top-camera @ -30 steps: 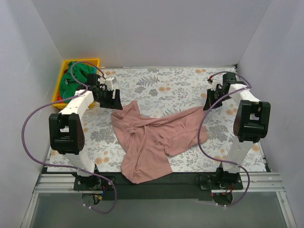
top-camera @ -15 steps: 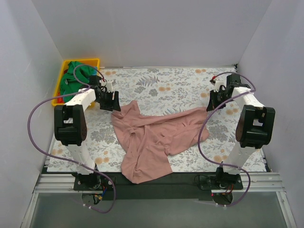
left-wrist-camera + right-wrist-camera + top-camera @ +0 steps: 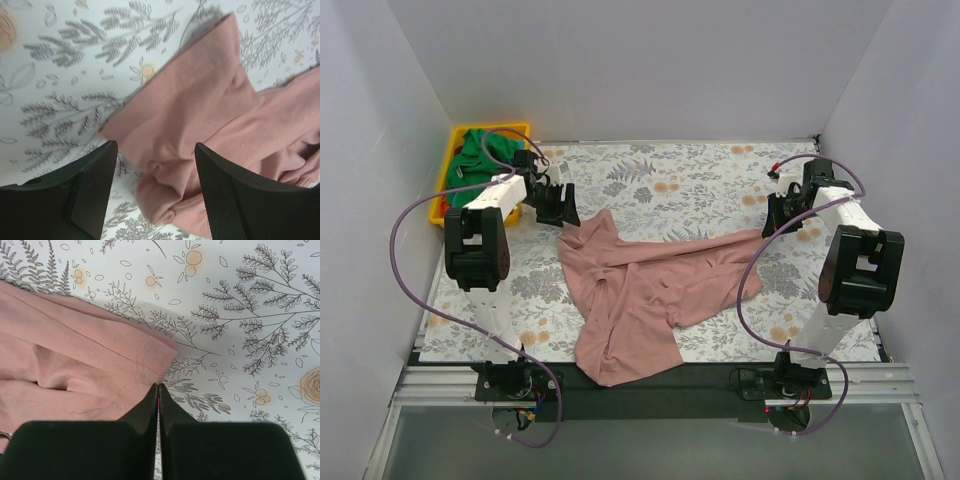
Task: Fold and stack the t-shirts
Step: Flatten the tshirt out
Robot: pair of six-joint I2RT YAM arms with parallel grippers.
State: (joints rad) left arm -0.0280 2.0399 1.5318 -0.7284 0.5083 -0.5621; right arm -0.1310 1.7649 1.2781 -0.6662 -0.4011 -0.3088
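Observation:
A large dusty-pink t-shirt (image 3: pixel 650 285) lies crumpled across the middle of the floral table cover. A green shirt (image 3: pixel 480 150) sits in the yellow bin (image 3: pixel 510 127) at the back left. My left gripper (image 3: pixel 563 212) is open and hovers over the pink shirt's back-left corner. In the left wrist view its fingers (image 3: pixel 90 185) straddle a rolled fold of the pink fabric (image 3: pixel 200 110) without touching it. My right gripper (image 3: pixel 775 224) is shut on the shirt's right end. In the right wrist view its tips (image 3: pixel 158 386) line up with the stitched hem (image 3: pixel 140 360).
A bit of red fabric (image 3: pixel 438 205) shows at the bin's near end. White walls close in the left, right and back. The table's near edge has a black strip (image 3: pixel 720 375) that the shirt's lower end overhangs.
The left gripper moved down towards the shirt, the right gripper moved right towards the wall. The pink shirt's right end has moved a little to the right.

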